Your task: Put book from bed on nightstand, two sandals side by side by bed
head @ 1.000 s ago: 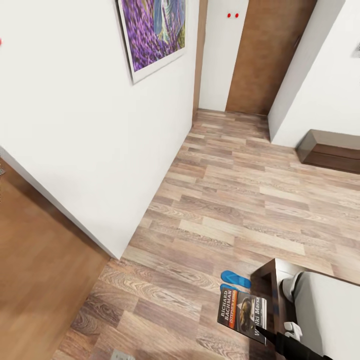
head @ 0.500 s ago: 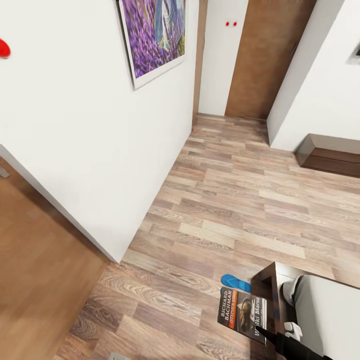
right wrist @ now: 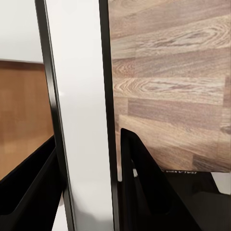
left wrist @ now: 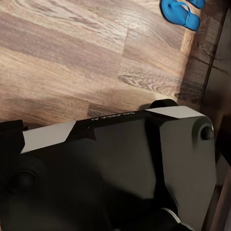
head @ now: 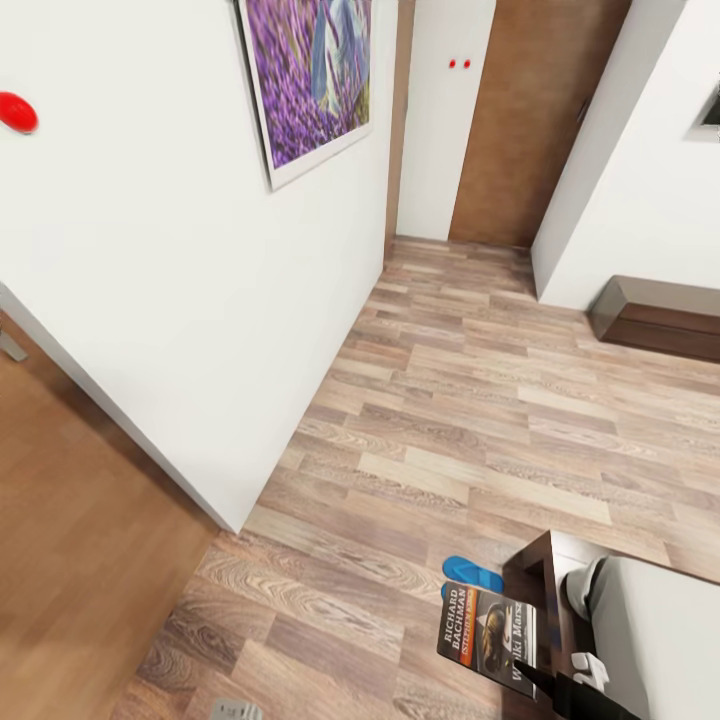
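From the head camera, the right gripper (head: pixel 530 680) holds the book (head: pixel 488 633) above the wood floor (head: pixel 450 420), a blue sandal (head: pixel 472 573) just beyond it beside the bed (head: pixel 650 630), likely carrying it toward a nightstand. The left wrist camera shows the sandals (left wrist: pixel 182 11) on the floor; that gripper's state cannot be told. In the right wrist camera, two black fingers (right wrist: pixel 144 178) clamp the book's white edge (right wrist: pixel 79 120).

Head view: from high, facing down over the plank floor (head: pixel 450 420) toward the doors.
Left wrist view: close above the floor.
Right wrist view: close, along its fingers.
Shared: the floor.
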Tool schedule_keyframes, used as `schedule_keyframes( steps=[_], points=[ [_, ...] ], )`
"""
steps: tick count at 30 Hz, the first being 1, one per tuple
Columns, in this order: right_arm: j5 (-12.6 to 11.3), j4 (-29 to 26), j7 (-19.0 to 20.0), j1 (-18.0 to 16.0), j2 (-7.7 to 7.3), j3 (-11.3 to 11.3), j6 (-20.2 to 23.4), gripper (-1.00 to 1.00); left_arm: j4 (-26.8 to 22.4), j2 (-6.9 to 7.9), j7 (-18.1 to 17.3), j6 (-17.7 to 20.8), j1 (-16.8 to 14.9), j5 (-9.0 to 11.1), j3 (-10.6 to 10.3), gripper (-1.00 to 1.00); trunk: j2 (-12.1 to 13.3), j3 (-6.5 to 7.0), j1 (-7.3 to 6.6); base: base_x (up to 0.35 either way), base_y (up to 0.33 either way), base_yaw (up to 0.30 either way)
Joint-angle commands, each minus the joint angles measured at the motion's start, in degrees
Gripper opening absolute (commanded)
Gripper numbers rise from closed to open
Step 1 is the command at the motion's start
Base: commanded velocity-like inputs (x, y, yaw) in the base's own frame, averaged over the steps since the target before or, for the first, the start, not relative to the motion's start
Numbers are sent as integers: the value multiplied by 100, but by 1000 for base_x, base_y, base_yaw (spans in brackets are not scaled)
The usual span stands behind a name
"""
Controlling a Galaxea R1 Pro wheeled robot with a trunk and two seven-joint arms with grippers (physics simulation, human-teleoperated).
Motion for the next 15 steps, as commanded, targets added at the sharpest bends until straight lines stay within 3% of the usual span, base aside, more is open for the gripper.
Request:
schedule_keyframes(
  steps=[1, 15],
  points=[
    [-52, 4, 17, -2, -2, 32, 35, -100, 7, -5, -12, -31, -4, -57, 41, 100, -9, 1, 3, 0, 0, 0],
    [-52, 8, 17, -4, -2, 31, 36, -100, 8, -15, -10, -31, -4, -64, 36, 100, -9, 130, 3, 0, 0, 0]
  ],
)
